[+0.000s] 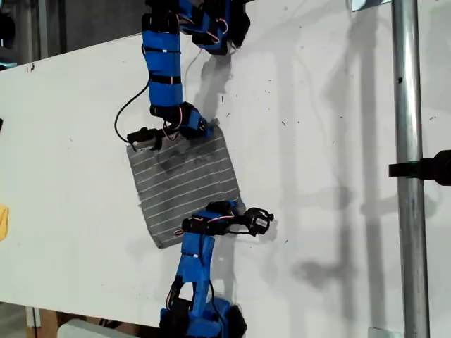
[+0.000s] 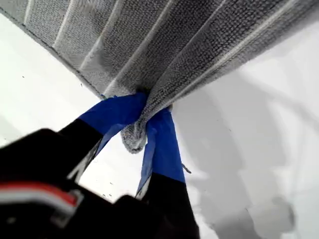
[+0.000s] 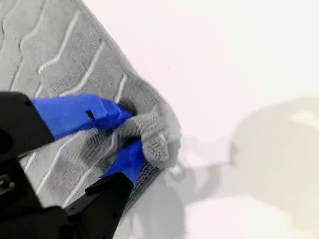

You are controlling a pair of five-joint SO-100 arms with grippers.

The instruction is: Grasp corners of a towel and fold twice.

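Towel position: the towel (image 1: 183, 186) lies flat on the white table (image 1: 317, 141), a little toward 9 o'clock from the middle of the exterior view, stripes running roughly 9 to 3.
Corners held: in the exterior view one arm (image 1: 163, 70) reaches in from 12 o'clock to the towel's 1 o'clock corner, and the other arm (image 1: 195, 260) comes from 6 o'clock to its 5 o'clock corner. I cannot match either to a wrist camera with confidence.
My first gripper (image 2: 144, 124): jaws clamped on a bunched corner (image 2: 133, 139), with only a small nub of cloth poking past the blue tips.
My second gripper (image 3: 124, 134): jaws closed on a crumpled corner (image 3: 154, 137); the fabric is wadded up rather than lying flat between the tips.
Slip risk: both bites look shallow to me, so dragging against the table could pull a corner free mid-fold.
Uneven fold risk: if one arm lifts or travels faster, I expect the held edge to skew and land crooked on the far edge.
Drag risk: lifting too low would likely shove the whole towel toward 9 o'clock instead of folding it.
Bunching risk: the wadded corners may leave lumps at release.
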